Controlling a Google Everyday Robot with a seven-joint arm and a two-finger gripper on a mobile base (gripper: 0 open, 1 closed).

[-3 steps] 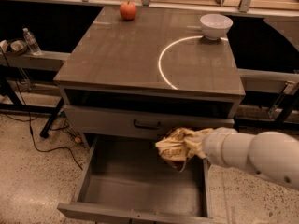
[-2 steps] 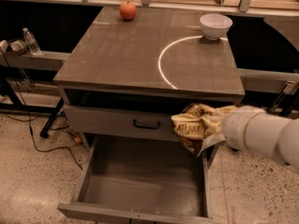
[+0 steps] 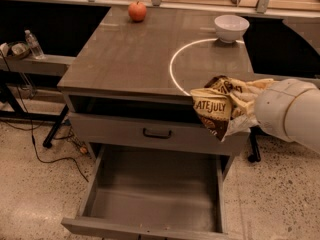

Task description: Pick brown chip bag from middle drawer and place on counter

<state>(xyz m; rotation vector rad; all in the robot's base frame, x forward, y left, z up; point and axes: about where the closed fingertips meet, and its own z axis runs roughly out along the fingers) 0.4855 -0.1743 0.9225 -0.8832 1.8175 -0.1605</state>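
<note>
The brown chip bag (image 3: 215,111), crinkled brown and tan with "LATE JULY" lettering, hangs in the air at the counter's front right edge, above the open drawer. My gripper (image 3: 239,110) is shut on the bag's right side, and the bag mostly hides its fingers. My white arm (image 3: 292,115) comes in from the right. The middle drawer (image 3: 155,184) is pulled out below, with its flat grey floor bare. The counter (image 3: 125,59) is a grey-brown top marked with a white arc (image 3: 172,69).
A red apple (image 3: 137,11) sits at the counter's back left and a white bowl (image 3: 231,27) at its back right. A closed drawer front with a black handle (image 3: 156,133) is above the open drawer. A water bottle (image 3: 34,45) stands on a shelf at the left.
My gripper has lifted the bag out of the drawer, up and to the right, to about the height of the counter's front edge.
</note>
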